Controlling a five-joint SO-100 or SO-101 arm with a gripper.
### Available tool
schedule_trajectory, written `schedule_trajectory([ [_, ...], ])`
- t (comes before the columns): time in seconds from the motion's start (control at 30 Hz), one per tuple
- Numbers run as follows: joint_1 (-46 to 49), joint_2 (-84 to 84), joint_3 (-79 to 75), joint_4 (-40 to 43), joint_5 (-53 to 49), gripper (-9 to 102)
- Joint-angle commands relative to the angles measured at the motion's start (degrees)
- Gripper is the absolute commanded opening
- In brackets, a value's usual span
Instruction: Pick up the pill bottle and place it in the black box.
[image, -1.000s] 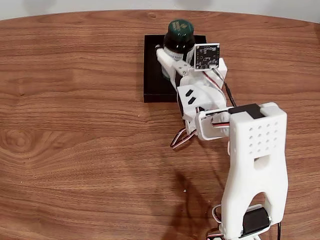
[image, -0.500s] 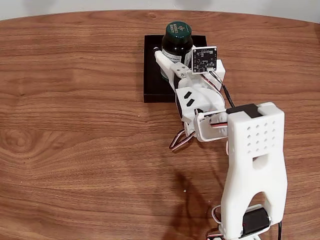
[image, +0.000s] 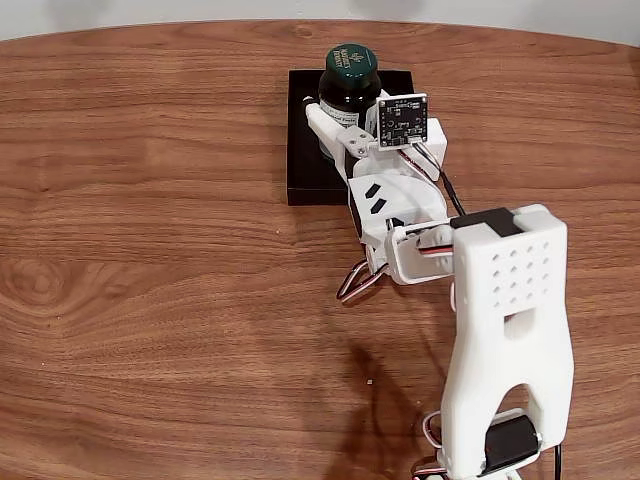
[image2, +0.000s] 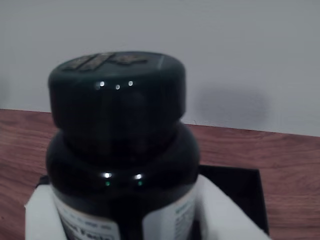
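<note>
**Operator:** What is sitting in the black box (image: 303, 150) right now?

**Observer:** In the fixed view you are looking at a shallow black tray lying near the far edge of the wooden bench (image: 150, 250). The pill bottle (image: 347, 85) is showing over its far half, with the white arm (image: 505, 320) reaching in from the near right. Whether the bottle's base is touching the tray floor or hanging just above it, you cannot tell from either view.

**Operator:** And where is the bottle relative to the hand?

**Observer:** It is sitting between the fingers of the hand (image: 343, 125). In the wrist view the white fingers (image2: 42, 212) are pressing against both sides of the labelled body of the pill bottle (image2: 120, 150), below its shoulder, so the hand is closed around the bottle and gripping it. The cap and shoulder are standing clear above the fingers.

**Operator:** Which way is it pointing?

**Observer:** It is standing upright, long axis vertical, cap up. In the fixed view you are seeing the gold print on the cap top; in the wrist view the black box (image2: 235, 195) is showing behind it.
</note>
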Motion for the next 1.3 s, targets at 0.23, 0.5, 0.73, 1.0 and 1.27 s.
schedule_trajectory([
  [0.23, -0.26, 1.67, 0.00, -0.88, 4.48, 49],
  [0.5, 0.26, 11.69, 6.42, 0.35, 4.66, 53],
  [0.73, 1.14, 32.17, 17.49, 10.46, 4.83, 53],
  [1.0, 1.85, 63.46, 37.44, 26.89, 6.77, 51],
  [1.27, 5.27, 78.84, 49.22, 36.12, 5.80, 49],
])
